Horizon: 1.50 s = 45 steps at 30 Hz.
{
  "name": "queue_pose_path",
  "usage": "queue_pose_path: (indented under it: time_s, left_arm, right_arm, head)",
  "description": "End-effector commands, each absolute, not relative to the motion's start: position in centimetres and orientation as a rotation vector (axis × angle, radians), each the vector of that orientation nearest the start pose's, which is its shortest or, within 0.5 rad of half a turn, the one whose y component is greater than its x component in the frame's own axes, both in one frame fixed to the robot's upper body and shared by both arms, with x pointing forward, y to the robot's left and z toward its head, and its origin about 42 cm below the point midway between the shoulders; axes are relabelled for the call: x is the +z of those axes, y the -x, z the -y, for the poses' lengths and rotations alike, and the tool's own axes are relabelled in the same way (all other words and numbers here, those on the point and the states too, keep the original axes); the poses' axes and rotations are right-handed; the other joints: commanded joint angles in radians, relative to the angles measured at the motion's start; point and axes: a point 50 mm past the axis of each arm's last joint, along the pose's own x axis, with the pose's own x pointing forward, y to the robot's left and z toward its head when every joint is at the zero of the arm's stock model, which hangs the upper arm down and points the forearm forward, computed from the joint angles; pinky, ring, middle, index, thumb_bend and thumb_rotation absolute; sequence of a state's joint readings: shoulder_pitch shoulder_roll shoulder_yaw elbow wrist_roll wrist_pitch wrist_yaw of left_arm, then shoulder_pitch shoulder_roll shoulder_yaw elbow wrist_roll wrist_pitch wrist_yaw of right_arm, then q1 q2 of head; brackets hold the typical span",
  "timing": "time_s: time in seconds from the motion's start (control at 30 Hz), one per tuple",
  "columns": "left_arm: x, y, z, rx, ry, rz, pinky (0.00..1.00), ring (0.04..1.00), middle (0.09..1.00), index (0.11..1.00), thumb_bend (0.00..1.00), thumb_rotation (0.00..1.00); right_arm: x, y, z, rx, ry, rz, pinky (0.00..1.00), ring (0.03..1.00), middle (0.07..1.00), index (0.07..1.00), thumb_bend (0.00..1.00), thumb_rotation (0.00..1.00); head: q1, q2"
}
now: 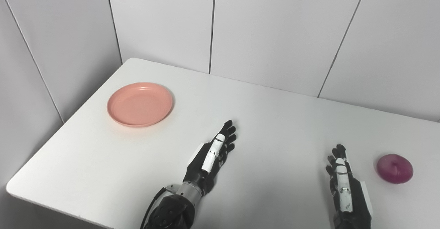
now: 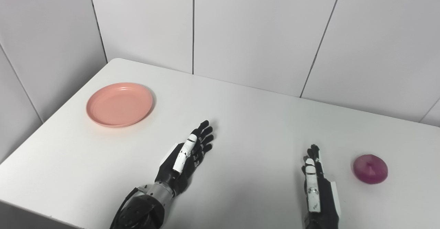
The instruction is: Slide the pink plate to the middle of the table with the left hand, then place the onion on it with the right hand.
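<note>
1. Table [image 1: 275, 119]: a white surface with rounded corners, set into a corner of pale panelled walls [image 1: 275, 33]; it carries the plate, the onion and both hands.
2. Pink plate [image 1: 140, 104]: a shallow round dish lying flat toward the far left of the table, near its left edge and well apart from the centre. Its inside is bare. Nothing touches it.
3. Onion [image 1: 394, 168]: a purple-red bulb resting on the table at the near right, its dimpled end turned upward. It lies just beside the right hand, to that hand's outer side, with a strip of bare table between them.
4. Left hand [image 1: 212, 158]: the arm enters from the bottom edge left of centre, and the hand extends diagonally toward the far right over the middle of the near table. The fingers [image 1: 228, 132] are stretched straight and held close together, with nothing in their grasp. The hand is well apart from the plate, which lies to its far left.
5. Right hand [image 2: 315, 184]: it rises from the bottom edge at the right, edge-on to the cameras, fingers straight and pointing away from the robot. It holds nothing, and does not touch the onion.
</note>
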State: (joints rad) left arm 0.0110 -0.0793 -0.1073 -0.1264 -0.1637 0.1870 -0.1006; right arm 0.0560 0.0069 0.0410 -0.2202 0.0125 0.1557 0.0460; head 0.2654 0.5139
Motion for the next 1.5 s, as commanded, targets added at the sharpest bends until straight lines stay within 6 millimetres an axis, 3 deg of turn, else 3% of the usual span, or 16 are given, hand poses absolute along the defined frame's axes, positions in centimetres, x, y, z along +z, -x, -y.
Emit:
queue_pose_path:
  time_s: [0.0,0.33,0.77,0.9,1.13,1.47]
  left_arm:
    - [14.2,-28.8,-15.1,-0.255,0.218,0.032,1.0,0.981,0.993,0.983,0.47,1.0]
    - [17.2,-30.1,-16.7,-0.238,0.191,0.12,0.95,0.939,0.951,0.929,0.49,0.98]
    - [21.4,-31.8,-19.4,-0.234,0.138,0.238,0.97,0.956,0.965,0.945,0.47,1.0]
    - [23.5,-32.3,-20.4,-0.217,0.133,0.282,0.98,0.968,0.976,0.957,0.44,1.0]
    - [26.0,-33.8,-23.3,-0.151,0.087,0.343,0.97,0.971,0.978,0.954,0.43,1.0]
    - [26.9,-36.3,-28.2,-0.066,0.089,0.361,0.98,0.98,0.985,0.955,0.42,1.0]
  right_arm:
    - [14.4,-26.4,19.6,0.081,-0.01,0.109,1.0,0.997,1.0,1.0,0.05,1.0]
    - [14.3,-26.3,19.3,0.078,0.0,0.108,1.0,0.998,1.0,1.0,0.03,1.0]
    - [14.2,-26.3,19.4,0.072,0.017,0.104,1.0,0.998,1.0,1.0,0.02,1.0]
    - [14.2,-26.3,19.4,0.072,0.018,0.105,1.0,0.994,0.999,1.0,0.03,1.0]
    - [14.3,-26.3,19.5,0.074,0.009,0.109,1.0,0.998,1.0,1.0,0.02,1.0]
    - [14.4,-26.3,19.7,0.08,0.003,0.107,1.0,1.0,1.0,1.0,0.02,1.0]
  head:
    - [-0.001,0.0]
    - [0.006,-0.012]
    - [0.009,-0.017]
    - [0.013,-0.021]
    - [0.019,-0.024]
    - [0.03,-0.028]
